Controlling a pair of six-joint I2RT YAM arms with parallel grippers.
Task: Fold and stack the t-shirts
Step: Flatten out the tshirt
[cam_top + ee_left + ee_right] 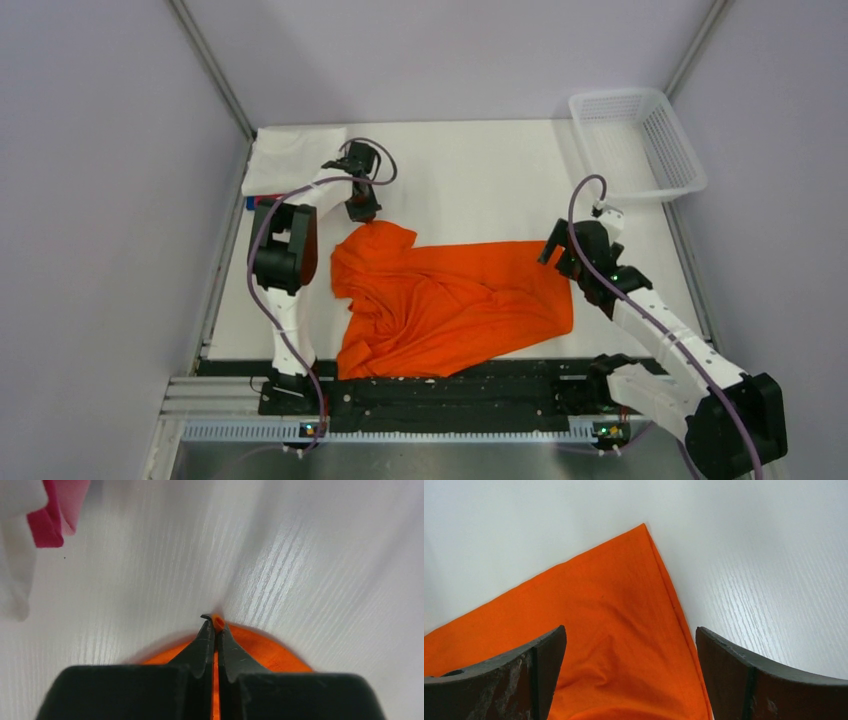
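An orange t-shirt (450, 305) lies rumpled on the white table, spread from its middle toward the front. My left gripper (362, 212) is shut on the shirt's far left tip; in the left wrist view a bit of orange cloth (218, 624) is pinched between the closed fingertips. My right gripper (556, 252) hovers open over the shirt's far right corner (644, 530), with cloth lying between its spread fingers (544, 652). Folded t-shirts sit at the far left: a white one (285, 158) on top, a pink-red one (47, 522) under it.
A white mesh basket (636, 142) stands at the far right corner, partly over the table edge. Grey walls and metal frame posts enclose the table (480, 180). The black arm-mount rail (440, 400) runs along the front edge.
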